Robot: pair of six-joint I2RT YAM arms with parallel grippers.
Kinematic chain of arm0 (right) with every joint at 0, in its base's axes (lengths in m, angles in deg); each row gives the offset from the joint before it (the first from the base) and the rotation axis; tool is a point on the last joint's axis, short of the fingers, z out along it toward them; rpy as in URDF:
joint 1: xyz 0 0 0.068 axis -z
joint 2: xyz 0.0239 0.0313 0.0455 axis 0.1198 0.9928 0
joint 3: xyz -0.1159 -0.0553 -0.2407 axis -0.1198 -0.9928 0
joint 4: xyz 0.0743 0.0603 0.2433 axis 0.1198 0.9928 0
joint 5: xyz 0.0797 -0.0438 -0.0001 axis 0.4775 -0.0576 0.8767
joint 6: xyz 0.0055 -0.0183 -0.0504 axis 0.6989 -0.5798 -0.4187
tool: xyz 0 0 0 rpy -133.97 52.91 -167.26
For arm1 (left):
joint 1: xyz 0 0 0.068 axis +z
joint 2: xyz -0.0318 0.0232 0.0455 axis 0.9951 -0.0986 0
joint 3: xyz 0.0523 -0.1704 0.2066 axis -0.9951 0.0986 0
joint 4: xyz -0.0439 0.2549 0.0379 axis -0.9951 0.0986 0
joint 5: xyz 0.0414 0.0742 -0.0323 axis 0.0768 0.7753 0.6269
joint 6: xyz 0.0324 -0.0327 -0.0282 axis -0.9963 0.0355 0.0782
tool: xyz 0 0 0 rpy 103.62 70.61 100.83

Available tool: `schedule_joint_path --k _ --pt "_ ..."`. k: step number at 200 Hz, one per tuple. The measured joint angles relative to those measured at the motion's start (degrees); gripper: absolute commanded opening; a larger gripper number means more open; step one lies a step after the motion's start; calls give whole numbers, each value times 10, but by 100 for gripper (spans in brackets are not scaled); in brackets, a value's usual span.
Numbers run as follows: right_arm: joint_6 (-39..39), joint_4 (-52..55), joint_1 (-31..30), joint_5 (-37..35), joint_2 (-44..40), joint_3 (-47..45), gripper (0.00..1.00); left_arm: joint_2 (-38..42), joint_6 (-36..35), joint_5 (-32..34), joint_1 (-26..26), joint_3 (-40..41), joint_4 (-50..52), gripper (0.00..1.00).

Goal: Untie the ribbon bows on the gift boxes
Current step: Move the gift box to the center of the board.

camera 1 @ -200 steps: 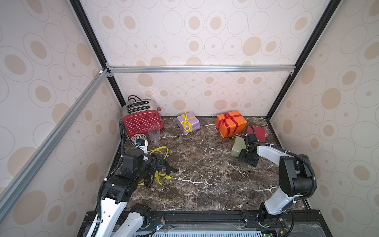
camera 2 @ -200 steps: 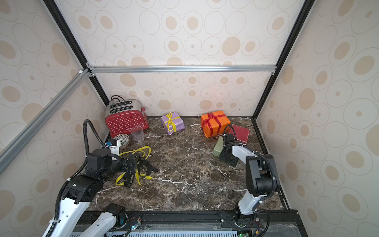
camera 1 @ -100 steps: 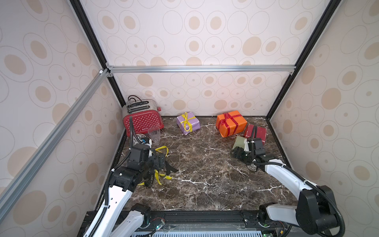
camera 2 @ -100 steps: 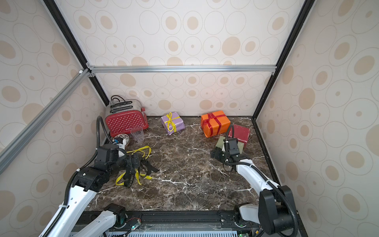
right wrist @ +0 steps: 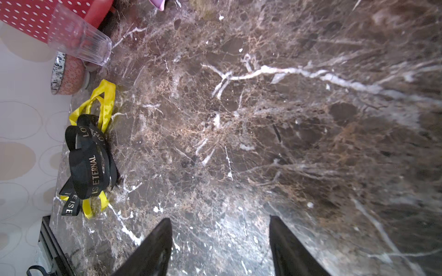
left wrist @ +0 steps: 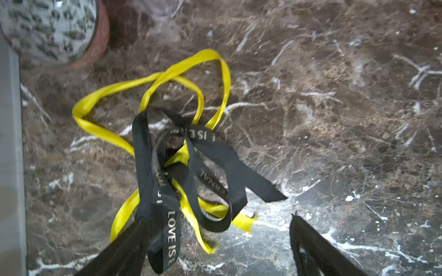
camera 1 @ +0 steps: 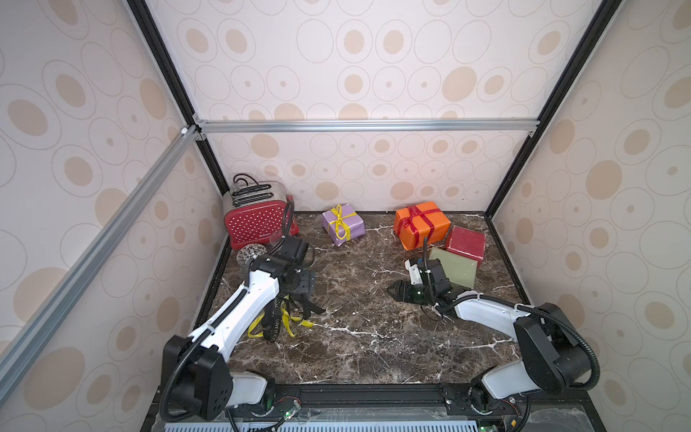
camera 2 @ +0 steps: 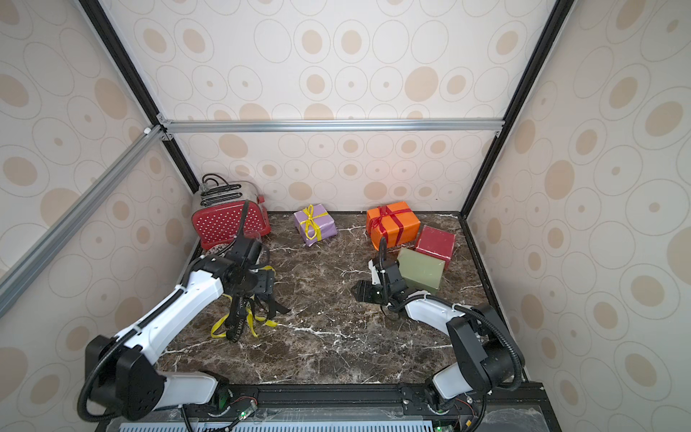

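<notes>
Left wrist view: the left gripper [left wrist: 218,218] hangs over a loose heap on the marble table [left wrist: 334,119], jaws spread wide and clamping nothing. The black ribbon [left wrist: 191,167] with pale lettering lies tangled over the loose yellow ribbon [left wrist: 100,129], and the black strands lie well below the fingers, touching neither. In both top views this heap sits at 8 o'clock on the table, apart from every box. The right gripper [right wrist: 219,218] is likewise parted and empty, low over bare marble just right of the table's centre, pointing toward 9 o'clock, near the olive green box [camera 1: 454,267]. That box and the dark red box [camera 1: 465,243], at 2 o'clock, carry no ribbon. Two bows remain tied: the yellow bow [camera 1: 338,211] on the lilac box [camera 1: 355,220] at 12 o'clock and the red bow [camera 1: 413,213] on the orange box [camera 1: 439,222] at 1 o'clock. Judgement: the task stands about half done, and the step in hand is the transit to the next bow, both arms unloaded. The next move calls for bringing one gripper over a free tail of a tied bow, closing on the tail alone and pulling away from the knot, while the other gripper braces the light box against sliding.
</notes>
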Motion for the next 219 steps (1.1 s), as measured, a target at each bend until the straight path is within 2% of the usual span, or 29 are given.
schedule_joint_path --k 28,75,105,116,152,219 --pt "4 0 0 0 0 0 66 -140 13 20 -19 -174 6 78" --pt "4 3 0 -1 24 16 66 -399 22 71 -21 -480 14 68" --pt "4 5 0 1 36 24 66 -542 7 101 -22 -665 15 56" --pt "4 5 0 2 42 28 66 -569 -1 106 -22 -688 1 56" --pt "4 7 0 6 59 37 65 -601 -16 122 -22 -690 -47 55" --pt "4 13 0 12 65 43 66 -654 -34 113 -21 -744 -113 55"
